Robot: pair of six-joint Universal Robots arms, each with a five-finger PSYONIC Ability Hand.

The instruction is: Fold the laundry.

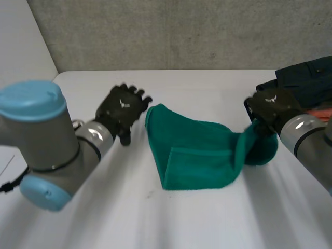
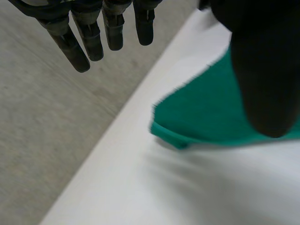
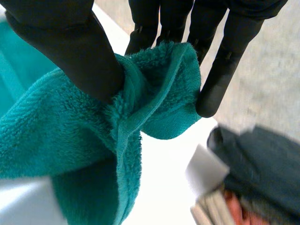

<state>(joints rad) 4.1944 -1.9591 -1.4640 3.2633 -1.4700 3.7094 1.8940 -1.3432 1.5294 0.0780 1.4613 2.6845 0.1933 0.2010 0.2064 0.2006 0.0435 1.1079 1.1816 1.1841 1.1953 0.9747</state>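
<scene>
Plainly soft and light, the teal-green terry towel (image 1: 197,153) lies near the middle of the white table (image 1: 155,218). Its near-left part is already doubled over in a flap, and its right end is lifted off the surface. The robot's right hand (image 1: 270,111) has that right end. In its wrist view the thumb (image 3: 70,51) presses a bunched hem of the looped fabric against the fingers (image 3: 229,61), a pinch on the edge rather than a full fist. The left hand (image 1: 122,111) hovers just left of the towel's far-left corner, its fingers (image 2: 93,33) straight and spread, holding nothing and apart from the cloth.

By its look the towel will droop and crumple wherever it is unsupported, as the sagging lifted end suggests. The thick loops should give good friction, so slipping seems a small risk, but a single pinch will let the rest swing and twist. The sensible places to take hold are the hems at the corners. The far-left corner beside the open left hand is the obvious one, so that the edge can be carried taut between both hands. A heap of dark garments (image 1: 306,78) sits at the far right, close behind the right hand.
</scene>
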